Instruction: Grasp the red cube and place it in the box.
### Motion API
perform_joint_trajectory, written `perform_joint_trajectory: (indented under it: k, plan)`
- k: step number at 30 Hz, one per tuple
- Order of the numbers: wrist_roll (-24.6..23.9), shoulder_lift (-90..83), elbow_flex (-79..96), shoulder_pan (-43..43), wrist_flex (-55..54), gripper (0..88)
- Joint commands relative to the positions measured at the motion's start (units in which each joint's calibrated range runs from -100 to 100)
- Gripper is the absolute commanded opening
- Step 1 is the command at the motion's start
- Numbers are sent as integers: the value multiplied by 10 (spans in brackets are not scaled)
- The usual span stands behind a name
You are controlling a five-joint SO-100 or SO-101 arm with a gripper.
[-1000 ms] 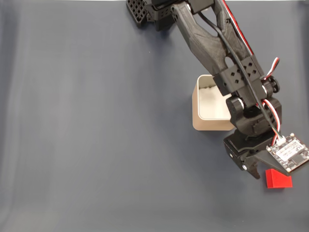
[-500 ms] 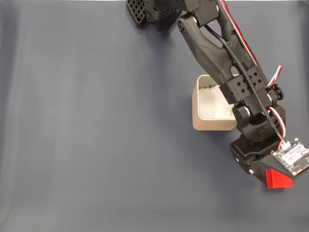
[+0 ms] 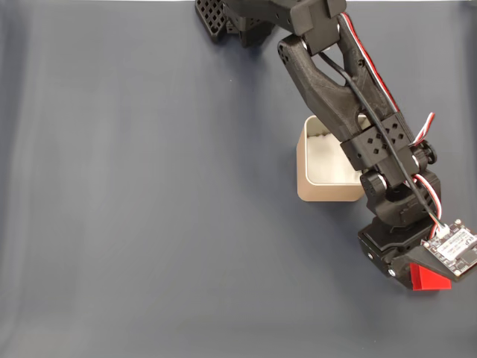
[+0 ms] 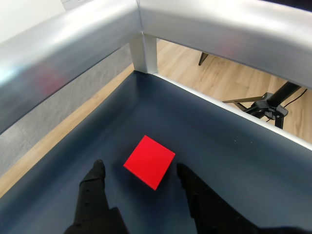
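The small bright red cube (image 4: 149,161) is seen lying on the dark blue mat, framed between the black gripper (image 4: 140,178), whose jaws are spread wide for a grasp; the beige paper-lined box (image 3: 322,165) is left waiting nearby.

In the fixed view the red cube (image 3: 431,279) lay right of and below the box (image 3: 322,161) — under the gripper (image 4: 139,171), between its fingers.

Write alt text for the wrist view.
A small bright red cube lies on a dark blue-grey table mat, just ahead of the open black two-finger gripper, whose fingertips flank it without touching. Behind, a silver metal frame rail borders the table, with wooden floor beyond.
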Motion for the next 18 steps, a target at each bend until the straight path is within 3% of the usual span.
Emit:
perform_joint_trajectory:
  k: [1,18]
  plan:
    - [3,-2,-40,4,-7,374]
    - [1,12,-58,8,-6,338]
